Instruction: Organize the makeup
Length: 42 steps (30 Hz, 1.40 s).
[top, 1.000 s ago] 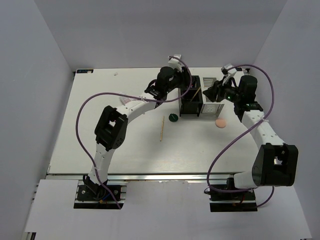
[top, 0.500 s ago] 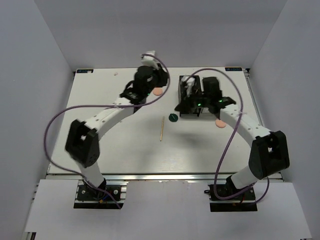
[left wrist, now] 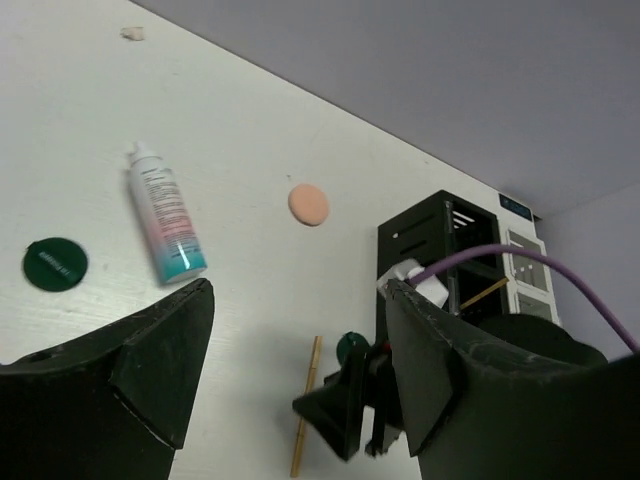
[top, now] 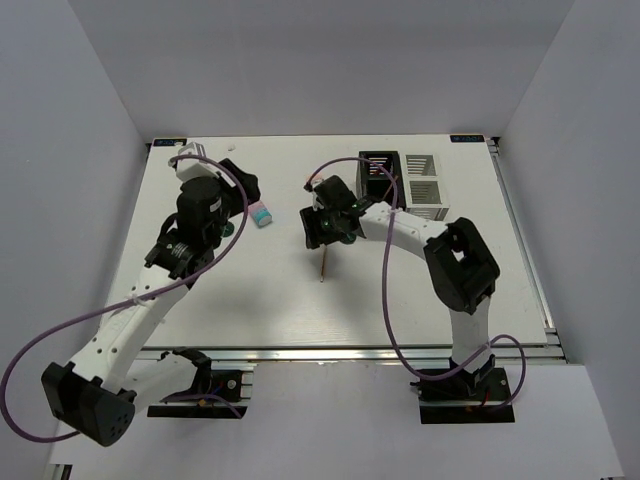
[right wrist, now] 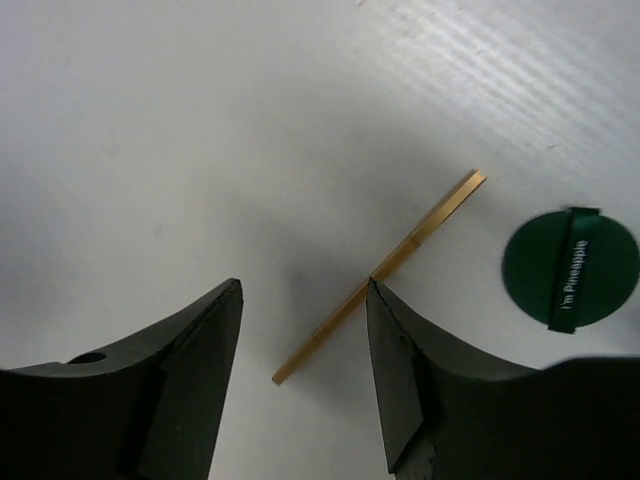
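Stick mid-frame; R gripper jaws apart astride it, prob. lined up for pick. L gripper apart, empty.

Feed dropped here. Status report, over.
Left gripper open, empty. Right gripper open, straddling tan stick. Green disc close beside, nothing blocking.

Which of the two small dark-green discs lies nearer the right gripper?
The dark-green disc beside the thin tan stick, right by the right gripper; the other disc lies by the white tube.
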{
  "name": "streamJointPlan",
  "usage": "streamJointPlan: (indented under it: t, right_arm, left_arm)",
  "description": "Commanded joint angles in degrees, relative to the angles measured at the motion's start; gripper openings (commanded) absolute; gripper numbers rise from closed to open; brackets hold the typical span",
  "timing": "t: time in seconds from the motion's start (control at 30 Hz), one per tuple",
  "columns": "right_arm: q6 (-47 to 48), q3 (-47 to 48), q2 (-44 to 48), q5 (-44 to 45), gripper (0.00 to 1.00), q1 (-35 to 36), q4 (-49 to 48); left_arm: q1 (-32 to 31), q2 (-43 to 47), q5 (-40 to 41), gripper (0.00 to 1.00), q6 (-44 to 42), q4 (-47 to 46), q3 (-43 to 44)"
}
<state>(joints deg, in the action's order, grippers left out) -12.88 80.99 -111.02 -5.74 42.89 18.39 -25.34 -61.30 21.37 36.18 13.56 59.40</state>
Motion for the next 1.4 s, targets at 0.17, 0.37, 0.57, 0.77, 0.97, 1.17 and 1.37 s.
streamJointPlan:
  t: [0.17, 0.37, 0.57, 0.77, 0.97, 1.17, 1.37]
  right_arm:
    - [-9.53, 10.67, -7.71, 18.03, 0.58, 1.93, 6.04]
    - [-9.09, 7.96, -8.16, 21.64, 0.53, 2.72, 6.13]
    - [-9.09, 6.37, -9.3, 20.86, 0.5, 2.98, 5.87]
    - [-9.26, 7.95, -12.46, 18.83, 0.35, 2.98, 6.57]
    - [-8.91, 8.04, -13.69, 18.57, 0.17, 2.2, 6.83]
    - [-4.09, 8.13, -13.87, 14.45, 0.0, 1.41, 5.61]
    - [1.45, 7.08, -8.7, -10.05, 0.0, -2.28, -2.56]
  left_arm:
    - [0.12, 5.75, 6.06, 0.83, 0.12, 5.69, -3.23]
    - [0.12, 6.01, 5.71, 0.84, -1.12, 6.74, -3.76]
    - [0.12, 7.07, 5.62, 0.83, 0.11, 7.01, -5.34]
    - [0.03, 7.07, 6.41, 0.83, 1.43, 8.4, -4.73]
    - [0.03, 9.61, 8.25, 0.83, 3.36, 9.64, -6.39]
    - [0.03, 11.02, 9.22, 0.83, 5.83, 10.08, -9.12]
    - [0.03, 11.2, 9.22, 0.83, 6.27, 10.78, -10.62]
